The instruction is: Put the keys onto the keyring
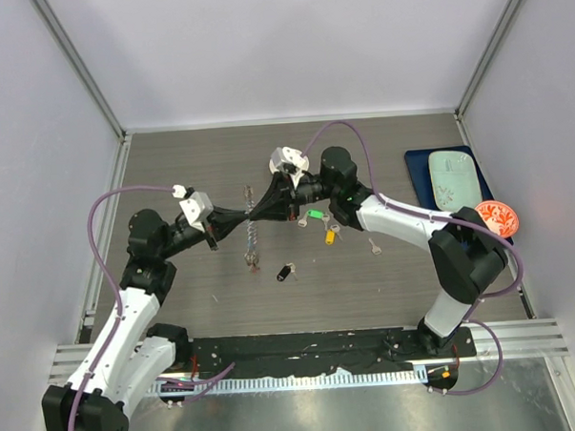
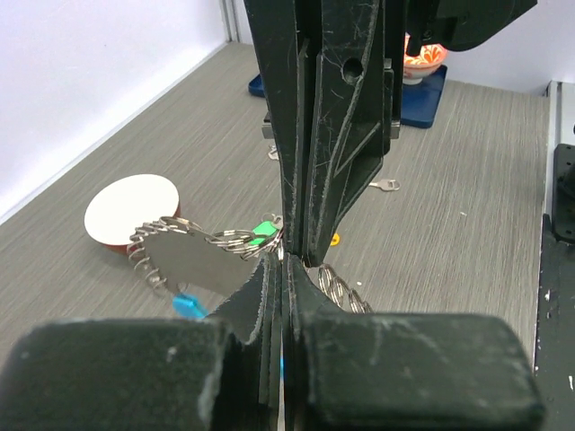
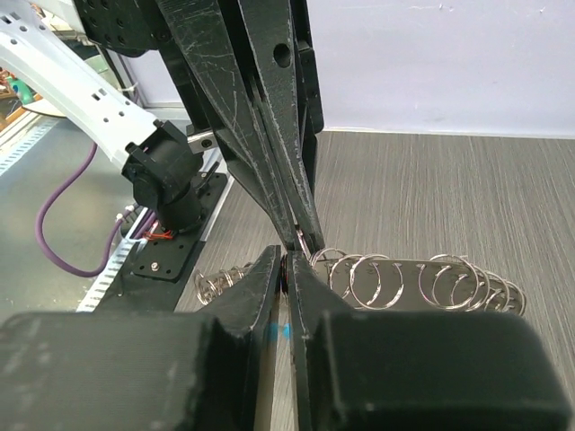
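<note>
1. Hanging above the tabletop [image 1: 171, 163], the keyring [image 1: 251, 234] is a coil of silvery loops between our tools.
2. Our left tool [image 2: 283, 265] is clamped on it; our right tool [image 3: 286, 265] pinches it too, tip to tip.
3. Keys [image 1: 330, 236] lie loose on the tabletop beside our right arm.

Well to the right of the jaws, near the table's right edge, a dark blue mat [image 1: 416, 172] lay on the grey wood-grain tabletop [image 1: 396, 297]. A pale green rectangular tray [image 1: 453, 178] with a faint pattern rested on the mat. An orange-red patterned bowl [image 1: 499, 218] sat at the mat's near right corner. In the left wrist view, a round white disc [image 2: 132, 208] with a dark red underside lay on the table, left of the jaws. White walls [image 1: 280, 44] enclosed the table.
</note>
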